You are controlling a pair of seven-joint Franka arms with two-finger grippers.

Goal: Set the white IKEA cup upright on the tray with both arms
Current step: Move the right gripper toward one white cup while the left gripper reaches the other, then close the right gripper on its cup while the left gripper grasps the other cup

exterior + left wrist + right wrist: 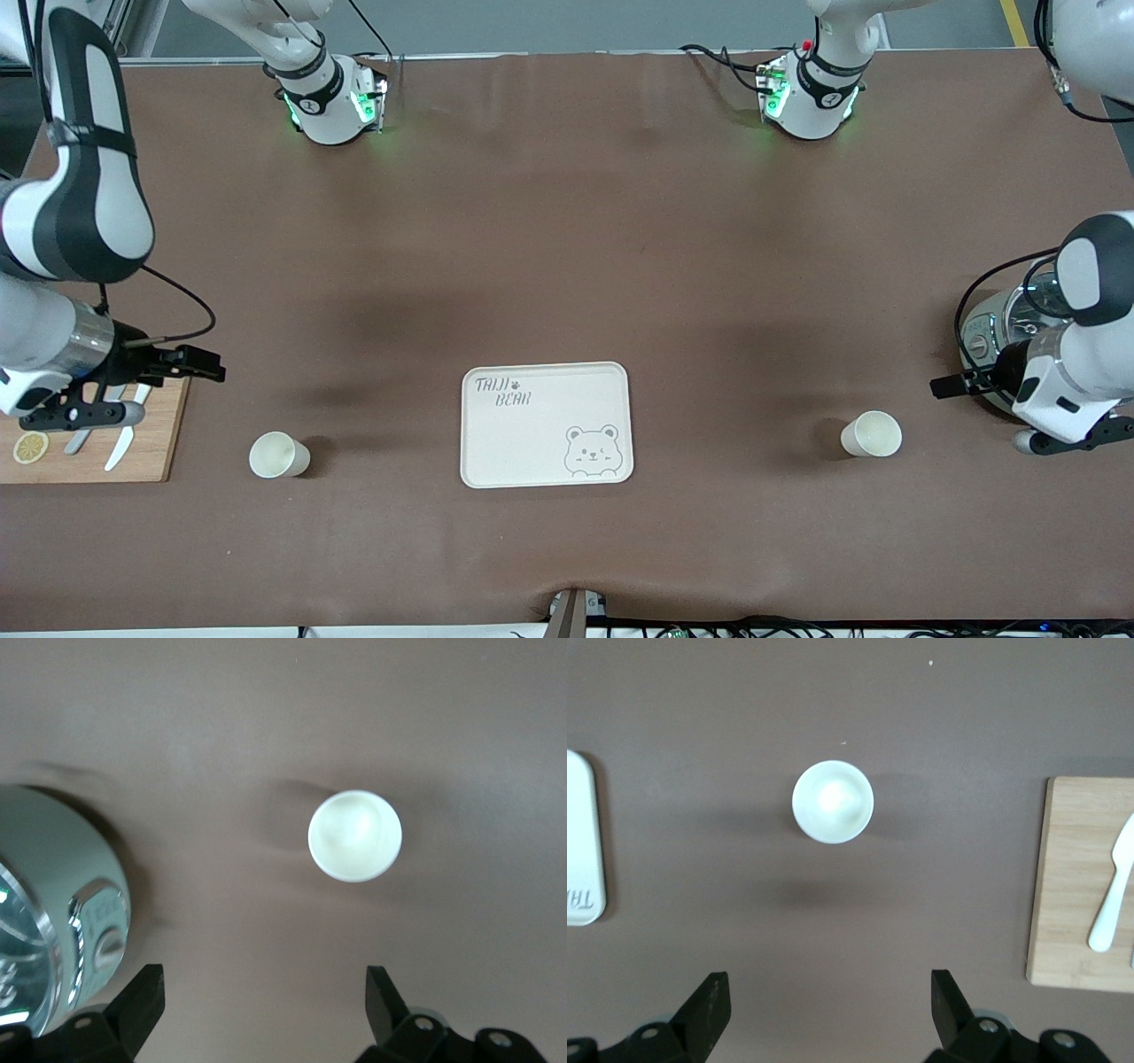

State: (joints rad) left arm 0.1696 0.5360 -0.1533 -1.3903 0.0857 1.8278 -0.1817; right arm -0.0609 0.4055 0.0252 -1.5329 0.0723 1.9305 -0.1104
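Cups, two of them: one toward the right arm's end, one toward the left arm's end, the bare tray between. Left gripper hangs over a pale green appliance, right gripper over the cutting board, both spread wide and empty. Light cups; an off-centre pinch could tip one. Brown mat underneath, plenty of room.

I work in a robotics lab: my two arm bases are bolted along the top of the frame to a brown-covered table, cables trailing at its lower edge.
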